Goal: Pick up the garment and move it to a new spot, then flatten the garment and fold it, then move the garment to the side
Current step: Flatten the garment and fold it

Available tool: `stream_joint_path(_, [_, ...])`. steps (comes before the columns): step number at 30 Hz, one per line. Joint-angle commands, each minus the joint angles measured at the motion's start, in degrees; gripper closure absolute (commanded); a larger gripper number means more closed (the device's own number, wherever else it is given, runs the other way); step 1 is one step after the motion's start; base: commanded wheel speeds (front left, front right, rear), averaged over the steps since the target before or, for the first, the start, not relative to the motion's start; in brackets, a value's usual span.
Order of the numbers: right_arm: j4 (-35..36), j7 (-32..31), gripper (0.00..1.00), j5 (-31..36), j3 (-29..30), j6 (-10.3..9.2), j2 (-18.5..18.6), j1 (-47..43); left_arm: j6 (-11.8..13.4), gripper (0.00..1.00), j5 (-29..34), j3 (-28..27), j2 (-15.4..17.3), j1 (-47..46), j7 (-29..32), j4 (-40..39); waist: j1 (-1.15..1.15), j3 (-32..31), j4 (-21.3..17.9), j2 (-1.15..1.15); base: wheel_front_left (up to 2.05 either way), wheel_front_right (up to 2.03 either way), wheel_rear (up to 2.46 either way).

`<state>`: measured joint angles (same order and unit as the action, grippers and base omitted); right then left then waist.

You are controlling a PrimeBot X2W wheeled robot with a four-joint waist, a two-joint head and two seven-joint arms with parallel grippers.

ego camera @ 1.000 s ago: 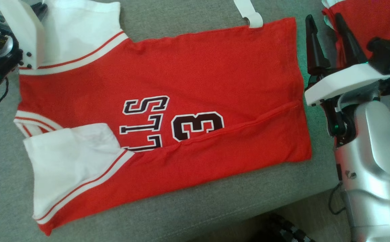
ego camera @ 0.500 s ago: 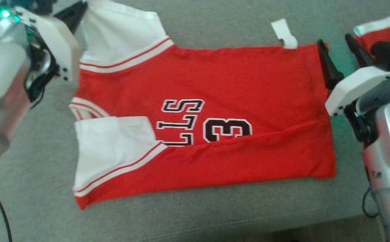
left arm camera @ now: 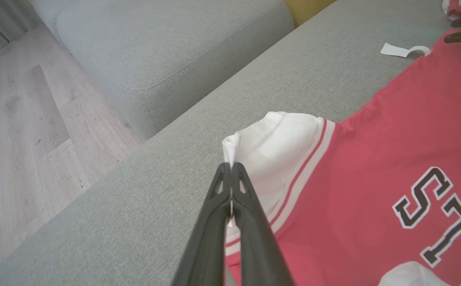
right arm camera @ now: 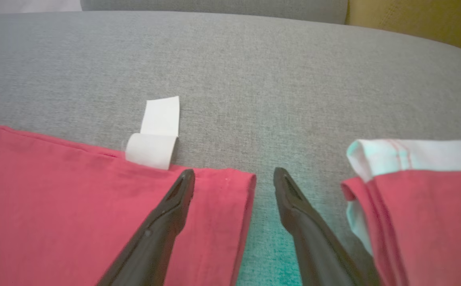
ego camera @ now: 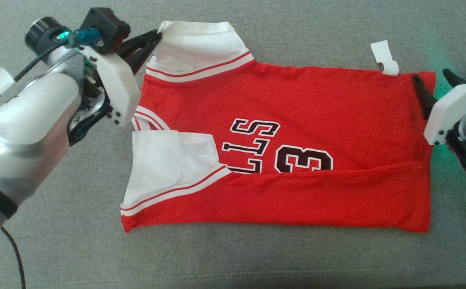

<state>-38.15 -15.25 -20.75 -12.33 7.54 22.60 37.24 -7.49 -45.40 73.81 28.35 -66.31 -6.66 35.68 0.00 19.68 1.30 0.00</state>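
Note:
The garment [ego camera: 297, 104] is a red jersey with white sleeves and black lettering. It lies flat on the grey sofa cushion [ego camera: 257, 257], its near long edge folded over. My left gripper [ego camera: 156, 36] is at its far left corner, shut on the edge of the white sleeve [left arm camera: 278, 147], which is pinched and slightly raised between the fingers [left arm camera: 218, 198]. My right gripper [right arm camera: 233, 174] stands open at the far right hem corner [right arm camera: 230, 198]. One finger [right arm camera: 171, 210] is over the red cloth and the other over bare cushion.
A white tag [ego camera: 385, 60] lies at the garment's far hem. A second folded red and white garment [right arm camera: 413, 210] lies just right of my right gripper. Past the cushion's left edge are another sofa section [left arm camera: 155, 43] and wooden floor [left arm camera: 16, 119].
The head camera has turned, so the whole picture has slid right. My left fingers now show pinching the sleeve. The right gripper has edged over the hem corner.

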Motion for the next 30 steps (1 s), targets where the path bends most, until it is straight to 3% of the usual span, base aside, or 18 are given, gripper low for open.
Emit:
stream_joint_path(1, [0.37,-0.22,0.0,-0.25,-0.62,-0.05,1.55,1.55,0.47,1.0,0.48,-1.93,2.14,-2.03,-0.14,-1.36,0.0,0.2,0.3,0.0,0.0,0.0,0.0])
stream_joint_path(10, [-4.9,-1.53,0.0,-3.05,-2.56,-0.05,1.77,4.01,0.93,1.0,0.52,-1.83,2.51,-2.17,0.61,-3.46,0.0,0.96,0.78,0.0,0.0,0.0,0.0])
stream_joint_path(14, [-6.14,-1.88,0.0,-5.49,-5.99,-0.05,1.94,4.96,1.31,1.0,0.17,-1.82,2.72,-1.8,0.92,-3.3,0.0,1.09,0.59,0.0,0.0,0.0,0.0])
stream_joint_path(15, [-6.35,-1.94,0.75,-6.06,-6.65,-0.05,2.02,5.12,1.36,1.0,0.07,-1.81,2.79,-1.65,0.94,-3.12,0.0,1.04,0.54,0.0,0.0,0.0,0.0])
stream_joint_path(16, [-6.5,-1.83,1.0,-6.51,-7.32,-0.05,2.17,5.27,1.48,1.0,-0.08,-1.86,2.85,-1.5,0.91,-2.88,0.0,0.95,0.5,0.0,0.0,0.0,0.0])
stream_joint_path(30, [-3.87,6.41,1.0,-12.16,-12.13,-0.05,5.0,10.37,5.19,1.0,0.3,-4.97,3.87,-3.05,-5.29,1.45,0.0,0.66,0.36,0.0,0.0,0.0,0.0])
